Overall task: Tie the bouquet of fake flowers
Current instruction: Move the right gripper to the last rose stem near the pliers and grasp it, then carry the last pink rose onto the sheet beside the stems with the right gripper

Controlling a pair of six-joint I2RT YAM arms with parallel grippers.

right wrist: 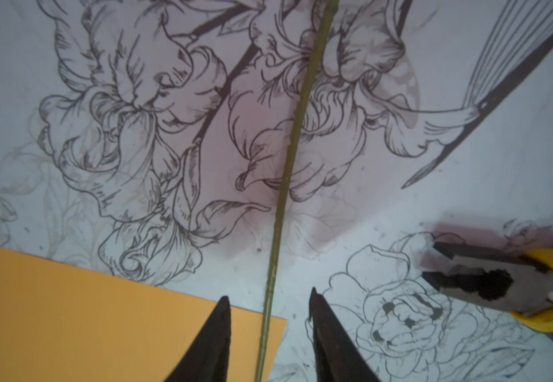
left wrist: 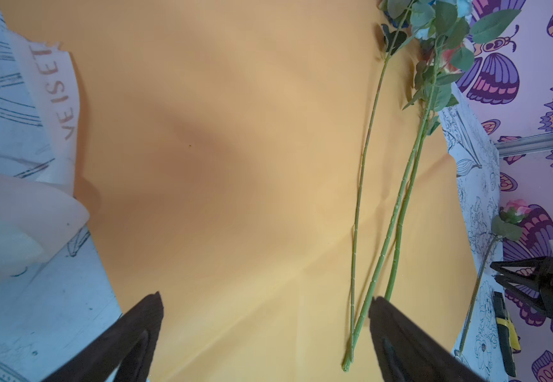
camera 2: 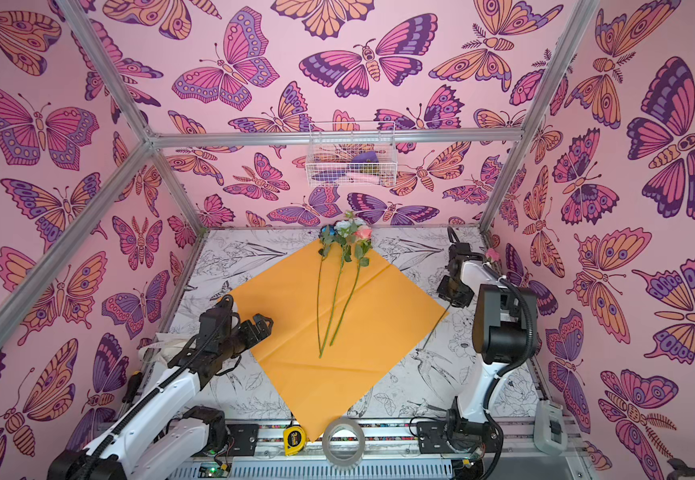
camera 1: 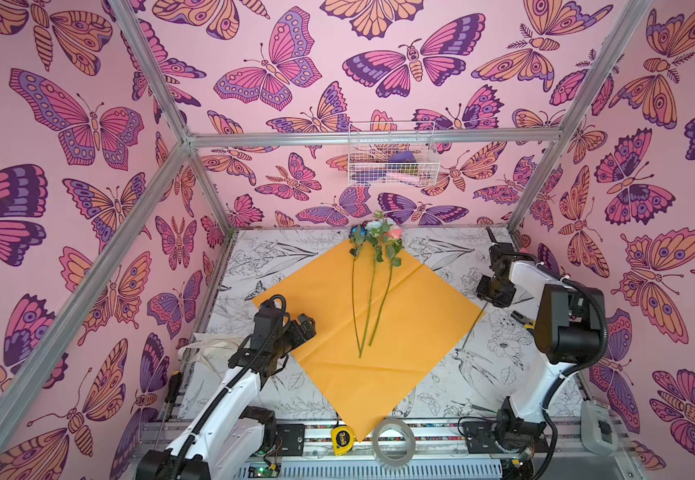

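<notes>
From my screen, pink walls [camera 1: 196, 50] printed with purple and orange butterflies close three sides. Aluminium frame bars [camera 1: 275, 139] run along the edges, and a white wire basket [camera 1: 391, 156] hangs on the back wall. The worktop [camera 1: 441, 249] shows black-and-white botanical drawings.

Bright, even light fills both top views; shadows are faint, and wide-angle stretch shows toward the edges. From the left wrist, a soft shadow darkens the orange paper [left wrist: 202, 158] and the near ribbon [left wrist: 13, 231] blurs. The right wrist view is dimmer, the table [right wrist: 255, 139] tinted pink.
</notes>
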